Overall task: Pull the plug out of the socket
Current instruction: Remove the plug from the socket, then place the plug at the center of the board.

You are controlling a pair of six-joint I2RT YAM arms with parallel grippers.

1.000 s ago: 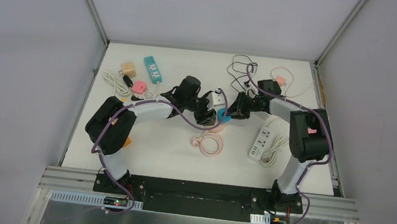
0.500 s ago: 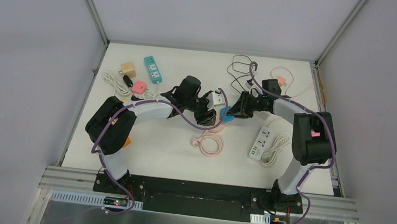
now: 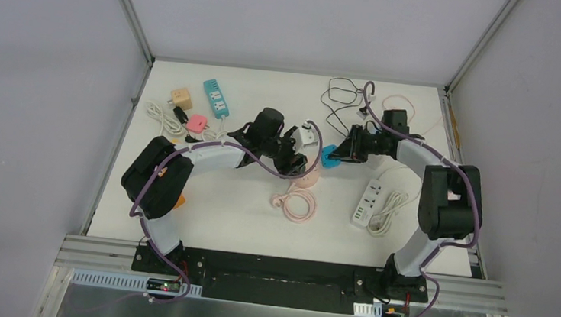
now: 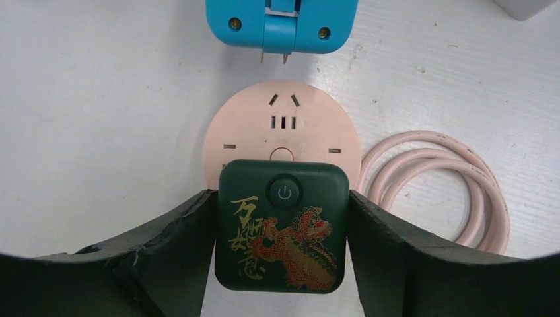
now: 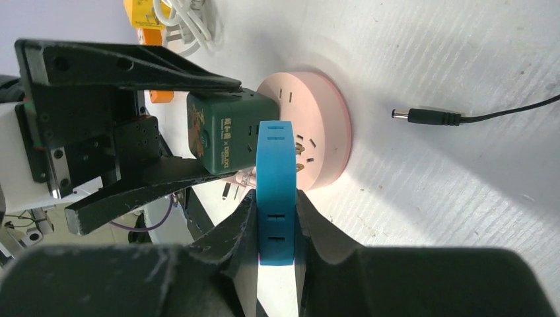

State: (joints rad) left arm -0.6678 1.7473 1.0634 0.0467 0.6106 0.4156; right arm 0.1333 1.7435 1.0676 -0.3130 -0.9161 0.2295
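A round pink socket (image 4: 282, 129) lies flat on the white table; it also shows in the top view (image 3: 307, 178). A dark green cube adapter (image 4: 282, 228) with a gold dragon sits plugged on its near part. My left gripper (image 4: 282, 201) is opening around this adapter, a finger at each side. My right gripper (image 5: 276, 198) is shut on a blue plug (image 5: 276, 165). It holds the plug clear of the socket, with the prongs bare in the left wrist view (image 4: 282, 23). In the top view the blue plug (image 3: 329, 157) is right of the left gripper (image 3: 293, 156).
A coiled pink cable (image 3: 296, 204) lies in front of the socket. A white power strip (image 3: 368, 201) lies at the right, and black cables (image 3: 340, 102) with a barrel plug (image 5: 426, 117) lie behind. A white cube adapter (image 3: 308, 136), a teal strip (image 3: 216, 97), a pink plug (image 3: 197, 123) and a wooden cube (image 3: 181, 98) lie at the back.
My right gripper has moved right and away from the socket with the blue plug, which now hangs free of it. My left gripper stays around the green adapter.
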